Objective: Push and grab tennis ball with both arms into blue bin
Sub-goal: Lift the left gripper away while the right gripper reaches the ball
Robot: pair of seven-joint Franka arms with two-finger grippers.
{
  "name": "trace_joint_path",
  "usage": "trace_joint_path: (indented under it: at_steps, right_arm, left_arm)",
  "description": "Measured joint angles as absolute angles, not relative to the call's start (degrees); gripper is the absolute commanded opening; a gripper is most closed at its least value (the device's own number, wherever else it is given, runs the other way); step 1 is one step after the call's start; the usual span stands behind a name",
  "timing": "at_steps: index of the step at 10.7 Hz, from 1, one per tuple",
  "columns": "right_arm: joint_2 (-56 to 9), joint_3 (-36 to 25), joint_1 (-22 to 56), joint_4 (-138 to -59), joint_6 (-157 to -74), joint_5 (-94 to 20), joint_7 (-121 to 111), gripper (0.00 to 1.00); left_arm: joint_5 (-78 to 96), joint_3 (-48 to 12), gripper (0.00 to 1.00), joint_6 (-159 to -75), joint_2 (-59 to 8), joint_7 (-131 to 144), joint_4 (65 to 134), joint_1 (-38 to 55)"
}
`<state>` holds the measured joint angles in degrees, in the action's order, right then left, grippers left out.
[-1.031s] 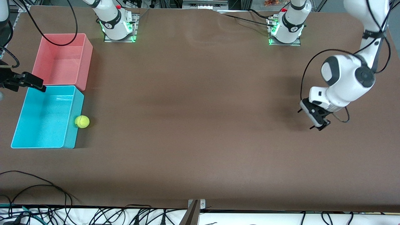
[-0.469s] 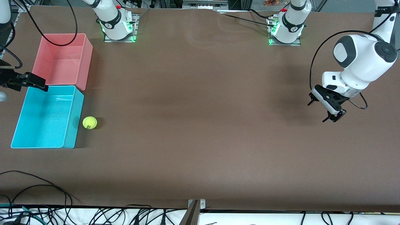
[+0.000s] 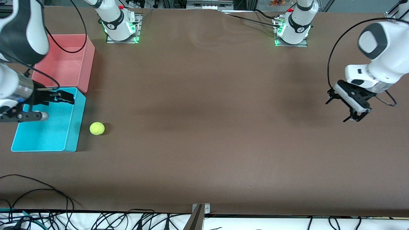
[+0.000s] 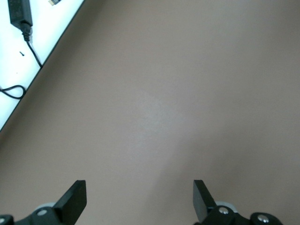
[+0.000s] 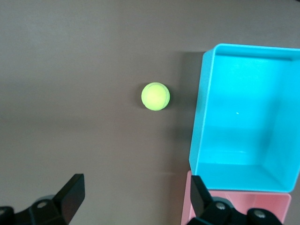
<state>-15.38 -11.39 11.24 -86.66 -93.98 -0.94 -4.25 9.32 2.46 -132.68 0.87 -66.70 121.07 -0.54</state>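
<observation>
The small fuzzy yellow-green tennis ball [image 3: 96, 128] is lying on the brown bench [image 3: 204, 127] just beside the empty bright cyan plastic bin [image 3: 71, 140], not yet grasped, while the right end effector [image 3: 65, 97], fingers apart, is being held over the bin and the left end effector [image 3: 346, 107], also spread, is being kept waiting well apart.

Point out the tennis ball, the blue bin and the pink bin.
Small fuzzy yellow-green tennis ball [image 3: 96, 128]: front view, centre of the ball.
Bright cyan rectangular plastic bin [image 5: 243, 117]: right wrist view, bare inside floor.
Pink rectangular plastic bin [image 3: 68, 67]: front view, bare inside floor.
</observation>
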Motion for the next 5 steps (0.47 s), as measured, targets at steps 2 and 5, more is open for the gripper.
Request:
trace_joint_path:
  at_steps: [2,5]
  right_arm:
    - [-18.8,-11.4,11.5,-86.8,-96.2,-0.9,-4.2,1.00]
    - [-23.7,-11.6,11.0,-90.3,-105.5,-1.0,-4.2,1.00]
  left_arm:
    - [7.8,3.6,1.00,-121.0,1.6,-60.6,113.0,-0.6]
    - [4.9,3.6,1.00,-108.0,1.9,-49.9,104.0,-0.5]
